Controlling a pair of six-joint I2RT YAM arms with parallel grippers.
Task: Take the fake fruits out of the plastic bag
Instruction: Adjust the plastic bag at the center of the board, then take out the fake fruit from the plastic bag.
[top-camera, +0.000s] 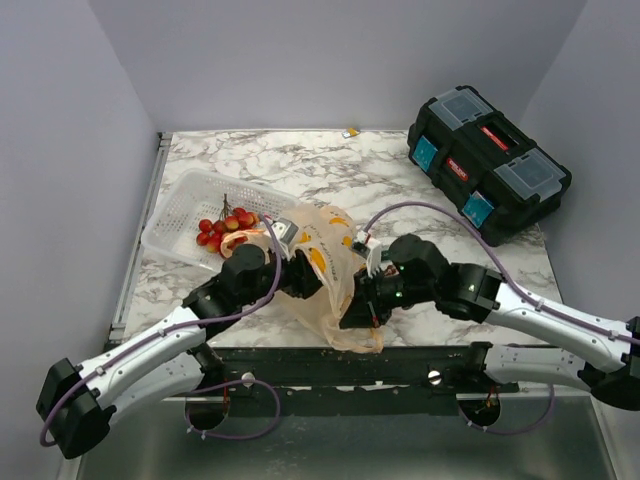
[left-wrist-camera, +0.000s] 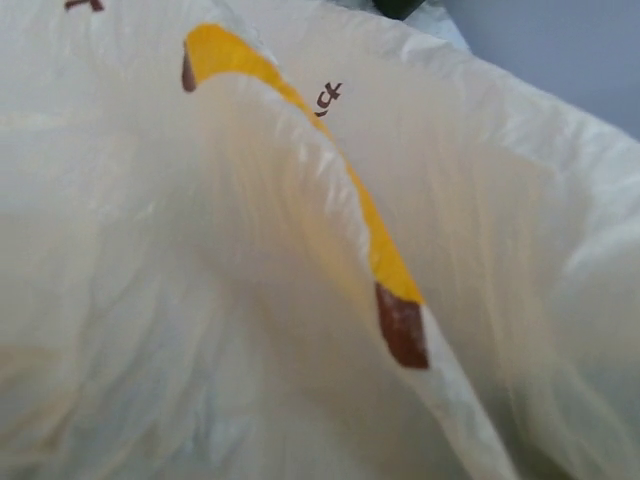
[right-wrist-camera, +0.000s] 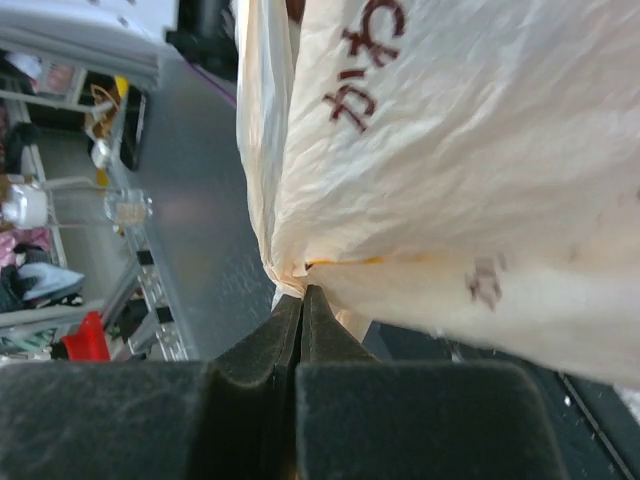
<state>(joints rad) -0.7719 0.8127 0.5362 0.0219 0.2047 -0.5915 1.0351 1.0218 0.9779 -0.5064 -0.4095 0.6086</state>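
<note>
Top external view shows you the plastic bag (top-camera: 325, 270) crumpled at the near edge of the desk (top-camera: 330, 165), between both arms. Your right hand (right-wrist-camera: 301, 300) is clenched on a fold of the bag's edge, jaws pressed together with film pinched between them. Your left hand (top-camera: 303, 277) presses into the bag's left side. You cannot tell whether it grips, because bag film fills its wrist view. A white mesh basket (top-camera: 185, 215) holding a berry bunch (top-camera: 225, 228) sits just beside the bag on its left. A black toolbox (top-camera: 490, 160) stands well apart at the far right.

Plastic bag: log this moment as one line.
right gripper: shut on plastic bag | left gripper: at bag, state unclear | fake fruits: in basket
</note>
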